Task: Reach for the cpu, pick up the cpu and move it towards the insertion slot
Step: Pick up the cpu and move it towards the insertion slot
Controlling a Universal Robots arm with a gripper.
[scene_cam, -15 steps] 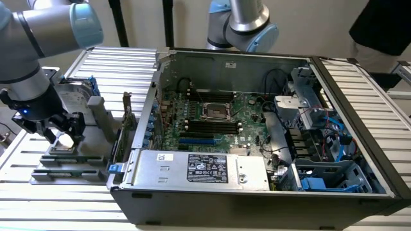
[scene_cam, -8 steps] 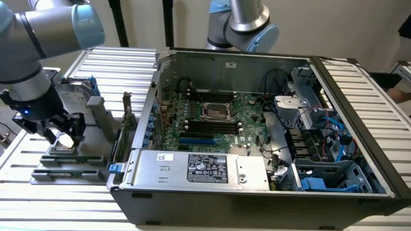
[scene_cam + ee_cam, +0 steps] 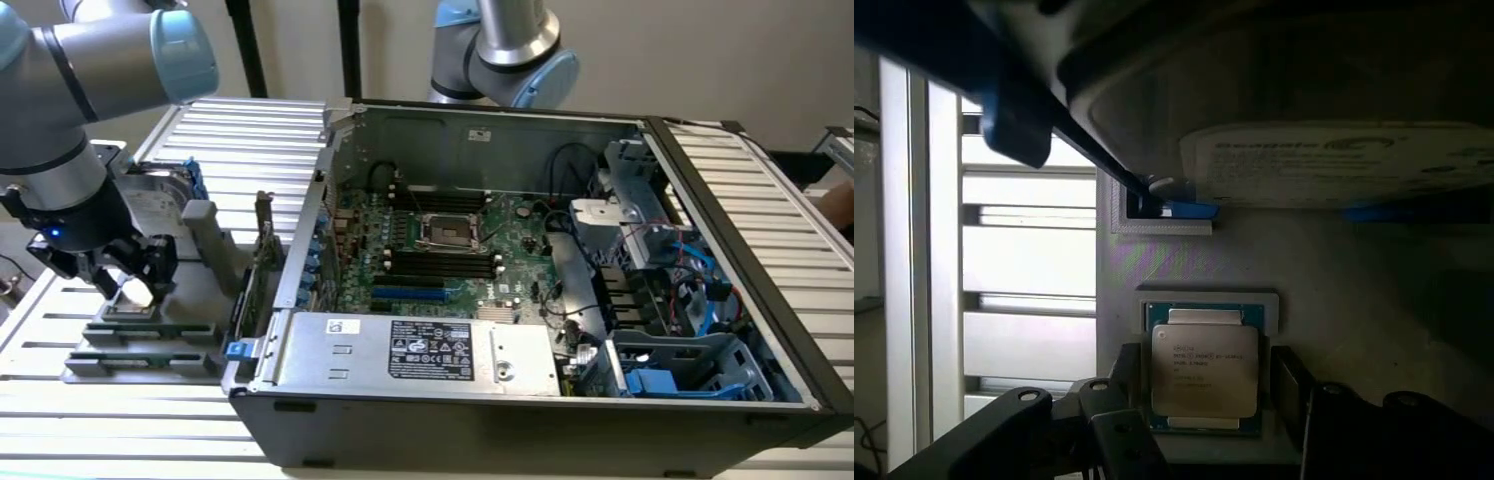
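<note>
Pale silver metal tops the cpu [image 3: 1204, 368], which lies flat in a pocket of the grey holder [image 3: 1210, 297] directly beneath the claw [image 3: 131, 277], out on the slatted table [image 3: 80, 430]. The claw is spread, one dark finger close beside each of two opposite edges of the chip; whether either pad touches it cannot be told, and nothing is lifted. The insertion slot [image 3: 447, 231] lies well apart from the claw, on the board inside the open computer case [image 3: 534, 425], with the case's side wall standing between the two. The main risk looks to be an uneven grip: if one finger meets the chip before the other, the thin square could skew or tip in its pocket, or a fingertip could catch the holder's rim instead of the chip's edge. A weak pinch on such a slim edge could also let it slip out. The hard drive [image 3: 1334, 165] hangs close beyond the chip, leaving little room there. Its white label appears to read "Seagate". Several lines of print cross the cpu's lid but are too fine to read, as is the sticker on the power supply [image 3: 414, 350].
</note>
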